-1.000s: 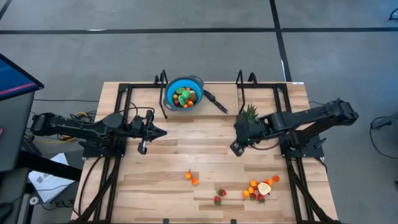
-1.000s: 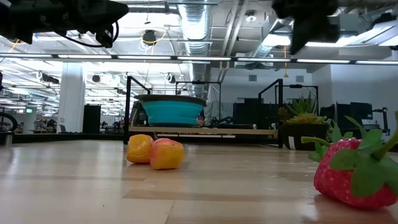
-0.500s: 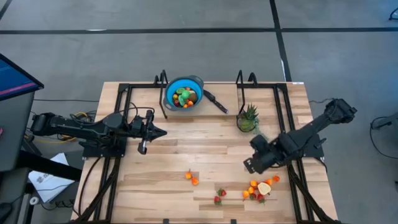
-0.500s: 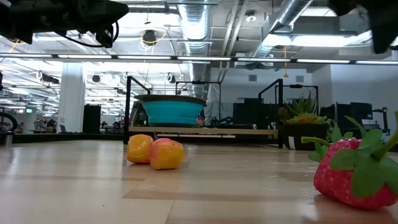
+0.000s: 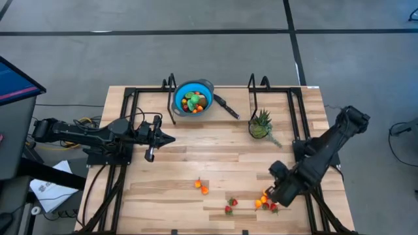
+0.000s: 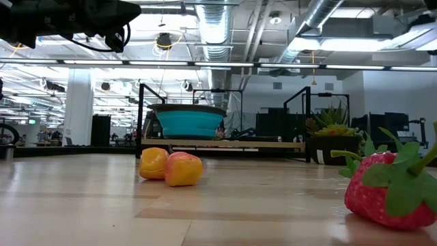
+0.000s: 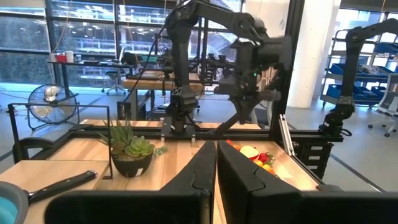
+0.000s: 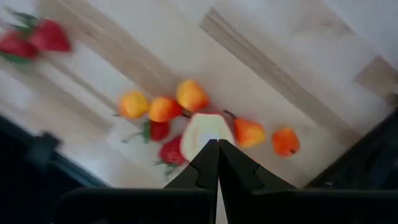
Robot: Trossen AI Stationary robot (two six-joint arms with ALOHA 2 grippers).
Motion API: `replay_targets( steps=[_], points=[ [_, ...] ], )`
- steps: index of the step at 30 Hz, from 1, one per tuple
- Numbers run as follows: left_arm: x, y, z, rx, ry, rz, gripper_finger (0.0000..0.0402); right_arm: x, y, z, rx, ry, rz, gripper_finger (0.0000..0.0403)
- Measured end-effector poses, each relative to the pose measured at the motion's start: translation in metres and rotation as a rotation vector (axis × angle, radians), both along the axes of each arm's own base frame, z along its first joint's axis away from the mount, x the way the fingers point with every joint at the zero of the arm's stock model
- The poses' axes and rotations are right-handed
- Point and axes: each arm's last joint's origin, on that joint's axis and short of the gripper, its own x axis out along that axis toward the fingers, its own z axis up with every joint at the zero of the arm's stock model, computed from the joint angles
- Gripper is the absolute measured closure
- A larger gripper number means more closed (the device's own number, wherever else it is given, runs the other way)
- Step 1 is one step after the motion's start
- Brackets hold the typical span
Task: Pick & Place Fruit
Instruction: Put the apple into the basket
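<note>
The right end effector [image 5: 273, 194] hangs over the lower right of the desk [image 5: 215, 150] in the high view, its fingers clenched together and grasping nothing. Directly beneath and just beyond its tip lies the main cluster of fruit [image 5: 266, 201]: in the right wrist view a pale cut peach half [image 8: 206, 132] sits just ahead of the closed fingertips, with orange pieces [image 8: 163, 106] on its far side, red strawberries [image 8: 168, 149] beside it, and two more orange pieces [image 8: 266, 137] off to one side. The peach half appears the nearest candidate, lying straight ahead along the fingers' line; judged from this, the fingers would have to part before any descent. A second pair of orange pieces [image 5: 201, 187] and two strawberries lie further left along the lower edge of the frame, apart from the cluster. The blue bowl [image 5: 193, 98] at the upper centre already holds several fruits. The left end effector [image 5: 168, 138] waits at centre left, clenched and empty, well apart from all loose fruit; the right arm is clearly the nearer. A potted plant [image 5: 261, 124] stands between cluster and bowl.
</note>
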Motion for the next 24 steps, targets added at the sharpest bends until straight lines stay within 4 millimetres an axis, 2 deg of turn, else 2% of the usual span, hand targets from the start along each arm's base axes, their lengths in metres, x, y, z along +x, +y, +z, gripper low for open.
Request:
replay_targets(
  steps=[4, 7, 10, 14, 19, 24],
  points=[
    [0.0, 0.0, 0.0, 0.0, 0.0, 0.0, 0.0393, 0.003, 0.012, -0.018, -0.023, 0.085, 0.003, 0.0391],
    [0.0, 0.0, 0.0, 0.0, 0.0, 0.0, 0.0393, 0.008, 0.019, -0.029, 0.053, 0.195, -0.006, 0.0366],
    [0.0, 0.0, 0.0, 0.0, 0.0, 0.0, 0.0393, 0.013, 0.023, -0.037, 0.101, 0.267, -0.016, 0.0323],
    [0.0, 0.0, 0.0, 0.0, 0.0, 0.0, 0.0393, 0.021, 0.025, -0.046, 0.111, 0.271, -0.032, 0.0249],
    [0.0, 0.0, 0.0, -0.002, 0.001, 0.0, 0.0393, 0.029, 0.023, -0.046, 0.139, 0.244, -0.017, 0.0156],
    [0.0, 0.0, 0.0, -0.01, 0.002, -0.001, 0.0393, 0.027, 0.023, -0.047, 0.098, 0.223, -0.014, 0.0123]
  ],
)
